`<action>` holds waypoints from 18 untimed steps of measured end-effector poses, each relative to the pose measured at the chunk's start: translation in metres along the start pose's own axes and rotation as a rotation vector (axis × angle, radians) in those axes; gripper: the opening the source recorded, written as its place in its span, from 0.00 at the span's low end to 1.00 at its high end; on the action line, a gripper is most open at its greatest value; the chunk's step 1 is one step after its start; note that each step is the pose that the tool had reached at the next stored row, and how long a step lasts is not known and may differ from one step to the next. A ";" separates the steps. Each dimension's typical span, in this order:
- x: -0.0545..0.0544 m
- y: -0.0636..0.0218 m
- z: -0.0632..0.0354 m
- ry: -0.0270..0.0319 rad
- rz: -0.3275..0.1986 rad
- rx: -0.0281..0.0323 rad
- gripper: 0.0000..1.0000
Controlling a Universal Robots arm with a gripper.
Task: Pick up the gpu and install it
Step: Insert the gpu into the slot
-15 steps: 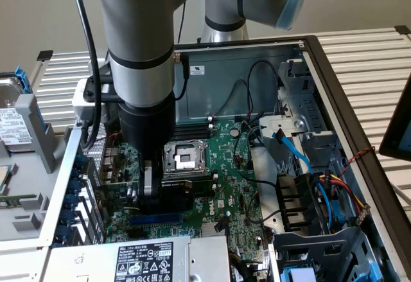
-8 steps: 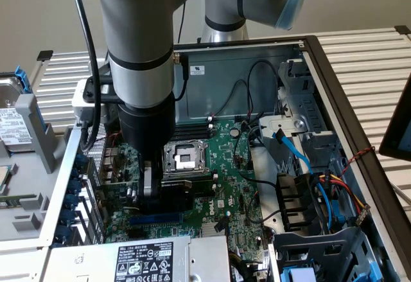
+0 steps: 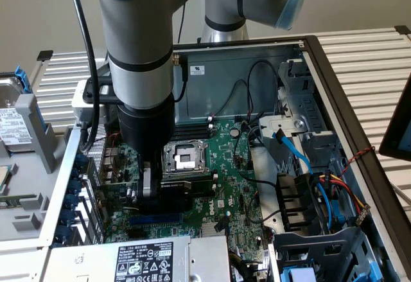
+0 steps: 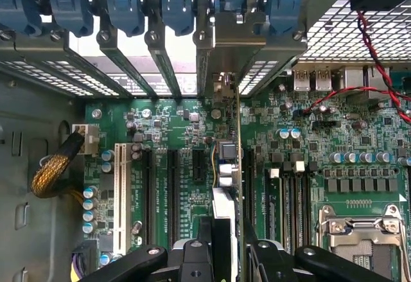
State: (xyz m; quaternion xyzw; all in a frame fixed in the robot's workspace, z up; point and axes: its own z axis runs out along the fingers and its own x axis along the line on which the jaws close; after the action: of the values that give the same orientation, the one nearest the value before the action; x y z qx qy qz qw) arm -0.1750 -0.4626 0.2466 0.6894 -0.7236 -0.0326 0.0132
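We saw the jaws closed partway, gripping the gpu [image 4: 225, 210] edge-on between them, upright above the motherboard [image 4: 173, 128] slots; the white label [image 3: 144, 261] nearby was too small to read.

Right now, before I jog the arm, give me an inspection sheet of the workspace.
Surface: motherboard inside open computer case.
Job's things: gpu upright, edge-on above the expansion slots; whether it is seated cannot be told.
Clutter: hard drive outside the case, exterior view's left.
Grippers: gripper, jaws closed on the gpu.
Cables: blue cable; red-black twisted wire.
Surroundings: slatted table; power supply.
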 end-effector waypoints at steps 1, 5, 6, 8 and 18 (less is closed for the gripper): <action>0.000 0.0001 0.0002 0.0001 0.001 -0.0001 0.27; 0.001 0.0001 0.0004 0.0000 0.002 0.0000 0.27; 0.001 0.0001 0.0004 0.0000 0.002 0.0000 0.27; 0.001 0.0001 0.0003 0.0001 0.002 -0.0001 0.27; -0.001 0.0005 0.0008 0.0161 0.003 0.0010 0.27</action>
State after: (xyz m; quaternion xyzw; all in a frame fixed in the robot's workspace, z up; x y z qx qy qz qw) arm -0.1755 -0.4619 0.2458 0.6885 -0.7245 -0.0266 0.0187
